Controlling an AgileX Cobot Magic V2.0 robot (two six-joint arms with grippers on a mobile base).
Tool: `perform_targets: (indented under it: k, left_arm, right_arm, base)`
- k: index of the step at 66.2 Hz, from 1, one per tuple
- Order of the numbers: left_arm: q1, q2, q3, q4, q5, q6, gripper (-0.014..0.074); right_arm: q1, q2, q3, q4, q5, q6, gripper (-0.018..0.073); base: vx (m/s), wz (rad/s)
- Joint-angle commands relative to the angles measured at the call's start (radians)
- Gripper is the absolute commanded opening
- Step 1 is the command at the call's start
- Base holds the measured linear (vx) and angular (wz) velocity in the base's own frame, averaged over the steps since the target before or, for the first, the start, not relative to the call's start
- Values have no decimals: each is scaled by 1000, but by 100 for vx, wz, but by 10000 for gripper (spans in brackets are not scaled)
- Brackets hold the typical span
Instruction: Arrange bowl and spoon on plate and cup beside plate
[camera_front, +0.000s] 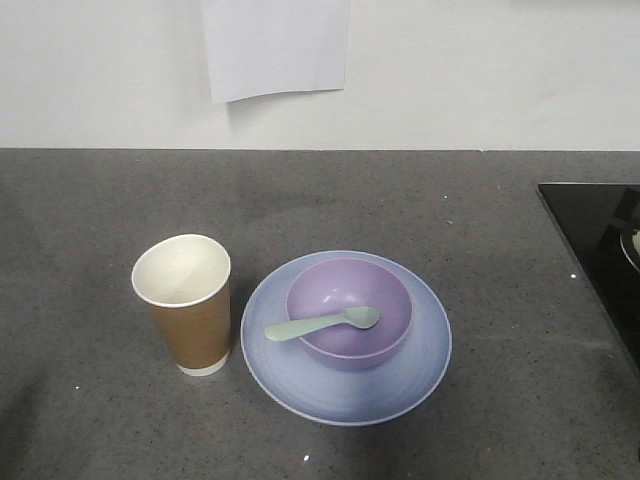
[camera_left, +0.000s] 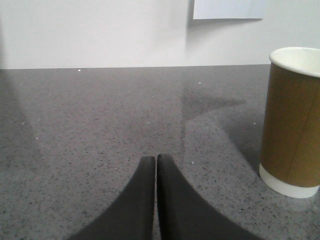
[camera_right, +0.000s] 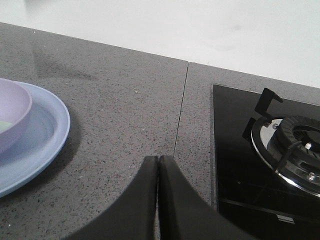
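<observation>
The lavender bowl (camera_front: 349, 311) sits on the pale blue plate (camera_front: 400, 385) in the front view. A mint spoon (camera_front: 321, 324) lies across the bowl, head inside, handle over the left rim. The brown paper cup (camera_front: 186, 303) stands upright just left of the plate. Neither gripper shows in the front view. My left gripper (camera_left: 156, 158) is shut on nothing, low over the counter, with the cup (camera_left: 291, 122) to its right. My right gripper (camera_right: 158, 158) is shut and holds nothing, right of the plate (camera_right: 45, 135) and bowl (camera_right: 11, 117).
A black glass hob (camera_right: 240, 165) with a gas burner (camera_right: 292, 150) lies at the counter's right side, also seen as the hob (camera_front: 595, 250) in the front view. A white wall with a paper sheet (camera_front: 275, 45) backs the grey counter.
</observation>
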Motion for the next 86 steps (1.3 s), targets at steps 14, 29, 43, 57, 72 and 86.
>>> perform_targets:
  k: [14,29,43,57,72,86]
  left_arm:
    - [109,-288,32,-2,87,76,-7]
    - [145,-319,32,-9,145,72,-7]
    - [145,-310,32,-13,140,71,-7]
    - [145,-314,32,102,138,-83,-7]
    - [145,-314,32,200,138,-268,-7]
    - [145,-314,32,200,138,-268,-7]
  right_arm:
    - [-1,5,-28,-29,-54,-2,-6]
    - [-1,5,-28,-29,-53,-2,-6]
    - [-1,5,-28,-29,-53,-2,-6]
    - [-1,5,-28,-29,-53,-2,-6]
    - [-1,5,-28,-29,-53,-2,-6]
    - [-1,5,-28,-29,-53,-2,-6]
  base:
    - [0,0]
    - [0,0]
    - [0,0]
    - [0,0]
    - [0,0]
    - [0,0]
